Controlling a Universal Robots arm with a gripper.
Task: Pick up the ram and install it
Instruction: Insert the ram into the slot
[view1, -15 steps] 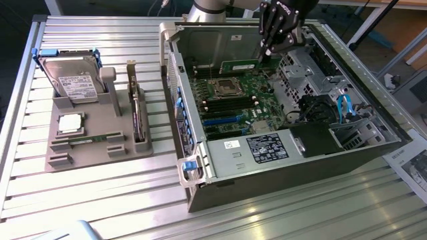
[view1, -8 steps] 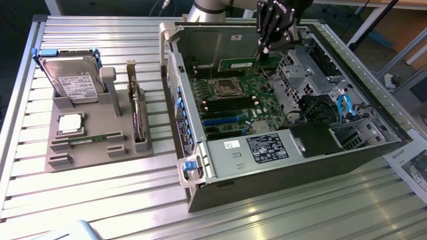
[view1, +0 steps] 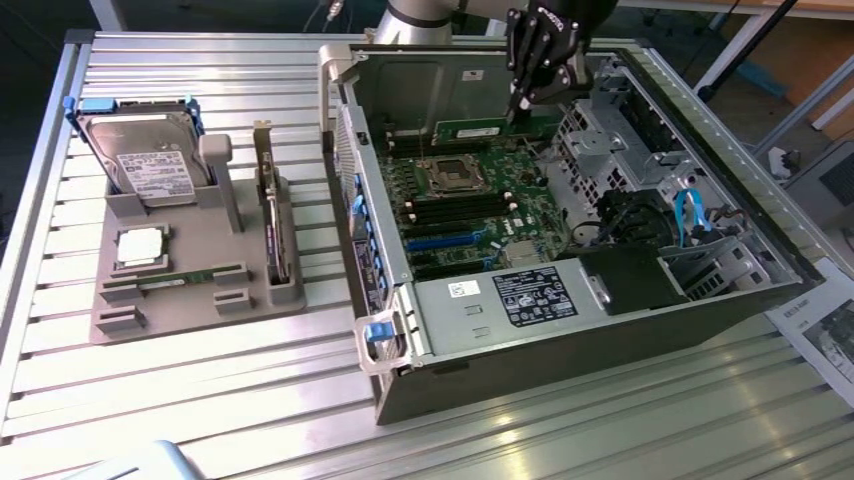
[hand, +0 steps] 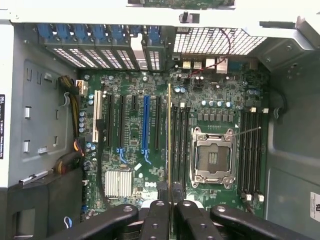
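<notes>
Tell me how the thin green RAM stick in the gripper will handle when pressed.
The thin green circuit-board ram looks stiff: it stands straight, edge-on, out of the black gripper. Probably light, being so thin. Gripped near one end, it may tilt if pushed off-centre.

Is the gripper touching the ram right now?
Touching. In the wrist view the gripper pinches both faces of the ram, seen edge-on between its tips.
</notes>
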